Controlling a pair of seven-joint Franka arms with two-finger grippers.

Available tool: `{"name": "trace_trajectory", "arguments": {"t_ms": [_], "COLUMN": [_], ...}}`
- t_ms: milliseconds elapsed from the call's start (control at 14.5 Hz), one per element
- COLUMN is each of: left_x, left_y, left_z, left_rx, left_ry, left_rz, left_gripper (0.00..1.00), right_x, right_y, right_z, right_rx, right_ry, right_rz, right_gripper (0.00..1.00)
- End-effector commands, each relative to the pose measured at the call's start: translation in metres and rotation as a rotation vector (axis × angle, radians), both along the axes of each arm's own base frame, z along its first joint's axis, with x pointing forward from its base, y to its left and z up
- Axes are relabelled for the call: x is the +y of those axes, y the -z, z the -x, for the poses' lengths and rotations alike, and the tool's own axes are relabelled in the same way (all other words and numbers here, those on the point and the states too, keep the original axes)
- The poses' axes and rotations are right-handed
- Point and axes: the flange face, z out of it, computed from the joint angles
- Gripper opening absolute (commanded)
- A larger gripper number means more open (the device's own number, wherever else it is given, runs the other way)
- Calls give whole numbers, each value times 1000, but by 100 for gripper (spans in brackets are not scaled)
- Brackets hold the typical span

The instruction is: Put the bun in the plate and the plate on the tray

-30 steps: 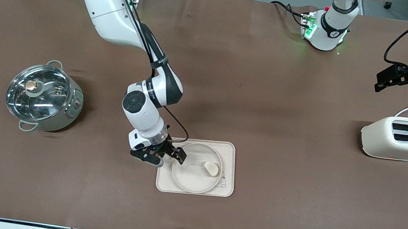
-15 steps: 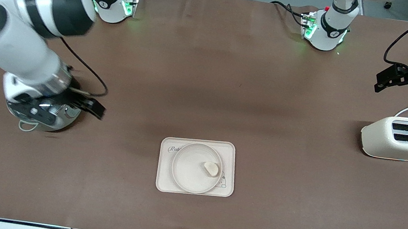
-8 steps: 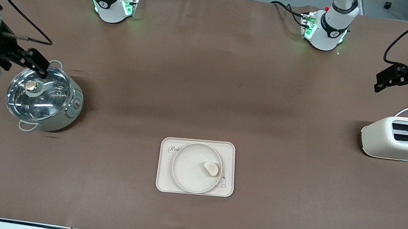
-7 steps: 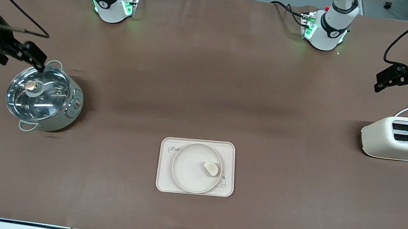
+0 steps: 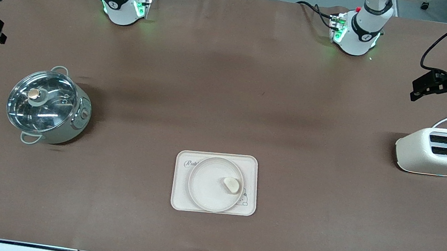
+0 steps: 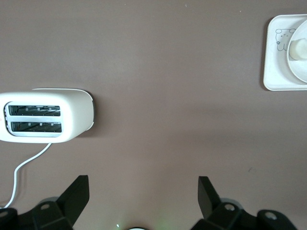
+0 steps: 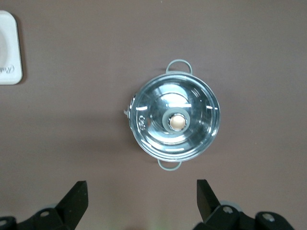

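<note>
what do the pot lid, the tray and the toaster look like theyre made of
Pot lid: clear glass in a metal rim, judging by the sharp glints and the see-through middle. Tray: matte cream, probably plastic or melamine, with printed lettering. Toaster: smooth cream shell, painted metal or plastic; cannot tell which.

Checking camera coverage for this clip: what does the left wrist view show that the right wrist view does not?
Only the left wrist view shows the toaster with its white cord, the bun on the plate, the tray's animal drawing, and the open left gripper. Only the right wrist view shows the lidded pot and the open right gripper. Both share the brown table and part of the tray, though the right wrist view catches just one end.
</note>
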Motion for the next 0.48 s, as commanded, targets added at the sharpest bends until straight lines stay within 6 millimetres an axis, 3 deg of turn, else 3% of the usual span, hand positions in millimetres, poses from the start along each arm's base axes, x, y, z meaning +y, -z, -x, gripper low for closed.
{"name": "trace_trajectory", "arguments": {"t_ms": [0, 412], "left_x": [3, 7], "left_y": [-11, -11], "left_z": [-2, -3], "left_rx": [-13, -11], "left_ry": [62, 61], "left_rz": [1, -3], "left_gripper": [100, 100], "right_x": [19, 26], "right_y": [-15, -26], "right_z": [19, 21], "right_rx": [-13, -25], "right_ry": [-31, -30], "right_rz": [2, 1], "right_gripper": [100, 100]}}
